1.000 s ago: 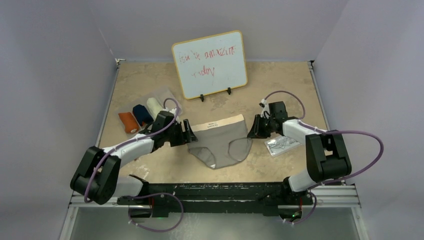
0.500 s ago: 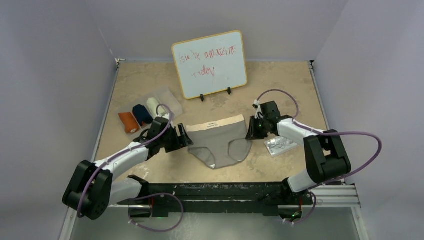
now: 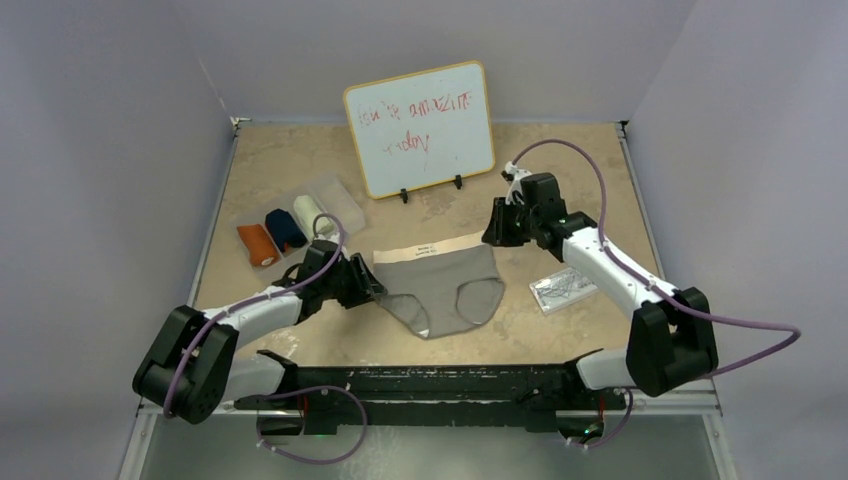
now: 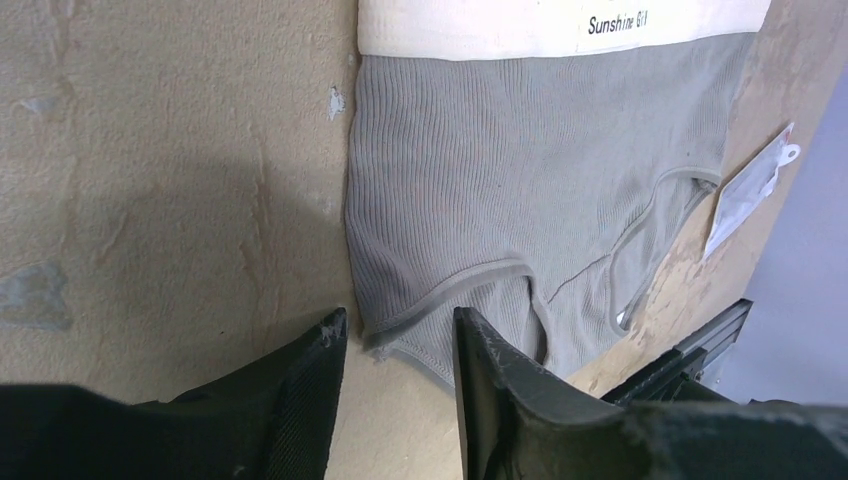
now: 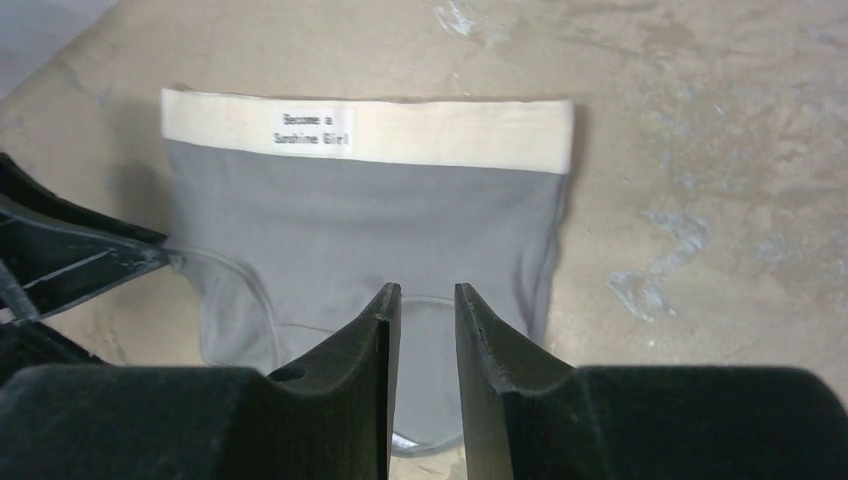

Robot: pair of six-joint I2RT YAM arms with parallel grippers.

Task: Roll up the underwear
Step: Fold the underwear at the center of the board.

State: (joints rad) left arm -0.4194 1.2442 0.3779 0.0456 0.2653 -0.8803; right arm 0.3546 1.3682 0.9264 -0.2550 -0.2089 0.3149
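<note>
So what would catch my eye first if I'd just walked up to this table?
Probably the grey underwear lying flat mid-table, beige waistband toward the back, with the left gripper at its edge and the right gripper off its far corner. Behind stands a whiteboard scrawled in red; at left sit three rolls, orange, navy and cream.

black print "Become a Sunshine Girl" on white waistband label [image 5: 315, 130] of grey underwear [image 5: 370, 230], ahead-left of right gripper [image 5: 425, 300], same label cropped to "Sunshine Gi", far ahead-right of left gripper [image 4: 395, 330], whiteboard [image 3: 420, 128] red scrawl beyond both, unreadable
</note>
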